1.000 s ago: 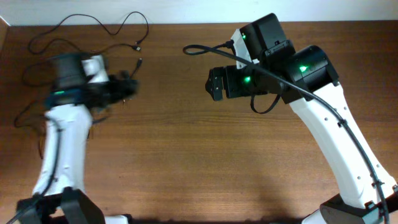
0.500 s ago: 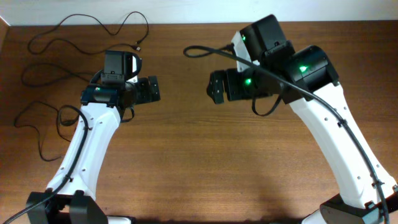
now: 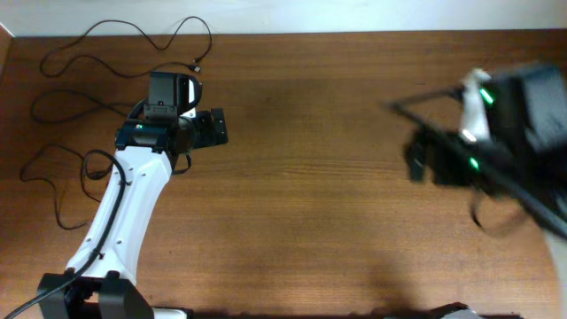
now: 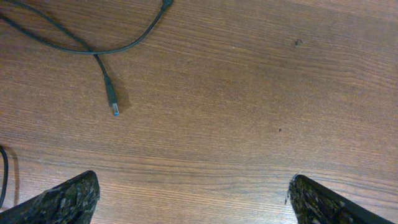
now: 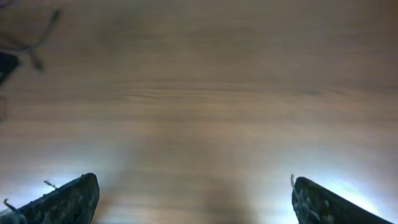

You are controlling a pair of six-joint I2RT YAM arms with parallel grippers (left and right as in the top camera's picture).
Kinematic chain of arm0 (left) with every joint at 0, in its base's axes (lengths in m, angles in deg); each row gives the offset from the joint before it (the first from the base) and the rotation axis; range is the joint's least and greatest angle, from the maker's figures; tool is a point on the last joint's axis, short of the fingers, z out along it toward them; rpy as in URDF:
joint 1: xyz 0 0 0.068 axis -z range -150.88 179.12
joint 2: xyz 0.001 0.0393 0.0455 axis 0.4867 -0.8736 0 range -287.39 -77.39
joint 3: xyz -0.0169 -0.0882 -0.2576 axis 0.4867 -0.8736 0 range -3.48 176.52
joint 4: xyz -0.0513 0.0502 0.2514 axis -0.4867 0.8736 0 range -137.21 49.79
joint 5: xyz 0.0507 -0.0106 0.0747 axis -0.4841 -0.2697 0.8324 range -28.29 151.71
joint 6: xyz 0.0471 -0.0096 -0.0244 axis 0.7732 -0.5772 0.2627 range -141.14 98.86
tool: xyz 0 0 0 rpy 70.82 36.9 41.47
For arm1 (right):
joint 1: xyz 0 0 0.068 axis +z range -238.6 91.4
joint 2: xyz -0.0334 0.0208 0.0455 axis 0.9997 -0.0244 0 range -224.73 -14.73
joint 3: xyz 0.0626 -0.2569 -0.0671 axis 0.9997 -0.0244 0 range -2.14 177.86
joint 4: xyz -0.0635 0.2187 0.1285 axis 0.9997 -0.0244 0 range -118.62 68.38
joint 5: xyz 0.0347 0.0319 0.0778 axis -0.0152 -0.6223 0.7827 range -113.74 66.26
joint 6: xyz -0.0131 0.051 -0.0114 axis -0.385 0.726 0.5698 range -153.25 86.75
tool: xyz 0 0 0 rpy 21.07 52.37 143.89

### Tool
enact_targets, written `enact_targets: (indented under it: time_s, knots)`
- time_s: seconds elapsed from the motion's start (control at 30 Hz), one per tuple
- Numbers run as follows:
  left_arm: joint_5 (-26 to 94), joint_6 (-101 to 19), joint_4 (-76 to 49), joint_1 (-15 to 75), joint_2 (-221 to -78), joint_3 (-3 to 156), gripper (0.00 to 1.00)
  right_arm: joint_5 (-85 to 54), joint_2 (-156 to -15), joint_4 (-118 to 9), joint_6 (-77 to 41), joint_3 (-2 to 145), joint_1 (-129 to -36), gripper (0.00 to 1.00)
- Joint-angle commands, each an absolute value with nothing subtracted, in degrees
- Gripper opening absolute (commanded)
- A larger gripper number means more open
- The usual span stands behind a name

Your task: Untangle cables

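Observation:
Thin black cables lie at the table's far left. One cable (image 3: 115, 27) loops along the back edge and ends in a plug (image 3: 197, 66). Another cable (image 3: 40, 106) runs under my left arm, and a third (image 3: 40, 164) curls near the left edge. My left gripper (image 3: 220, 128) hovers open to the right of them, holding nothing. Its wrist view shows a cable end with a small plug (image 4: 112, 104) ahead of the open left gripper (image 4: 193, 199). My right gripper (image 3: 415, 164), blurred, is open at the far right over bare wood; its fingers (image 5: 65, 202) stand wide apart.
The brown wooden table (image 3: 301, 221) stretches between the two arms. A thicker black arm cable (image 3: 425, 96) hangs off the blurred right arm. A white wall strip (image 3: 283, 13) borders the back edge.
The right arm has swung fast from the table's middle to the far right. The left arm moved right toward the centre a second ago and has since held still.

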State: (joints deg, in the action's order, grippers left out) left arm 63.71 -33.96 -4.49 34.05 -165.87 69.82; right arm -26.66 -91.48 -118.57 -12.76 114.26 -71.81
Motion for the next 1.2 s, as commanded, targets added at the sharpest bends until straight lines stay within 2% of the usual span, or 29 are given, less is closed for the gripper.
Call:
enact_targets:
  time_s: [0.0, 0.4, 0.73, 1.17]
  knots:
    - [64.34, -33.02, -4.51, 34.12, -164.69, 70.72, 0.99, -34.35, -83.92, -118.94, -10.03, 111.81, -71.98, 0.98]
    - [64.34, -33.02, -4.51, 34.12, -164.69, 70.72, 0.99, -34.59, -61.99, -118.18, -8.3, 89.43, -71.98, 0.98]
    - [64.34, -33.02, -4.49, 34.12, -164.69, 70.72, 0.99, -34.53, -61.53, -117.26, -8.32, 79.22, -71.98, 0.98]
    - [64.34, -33.02, -4.49, 34.12, -164.69, 70.72, 0.99, -34.53, -61.53, -117.24, -8.32, 78.48, -71.98, 0.98]
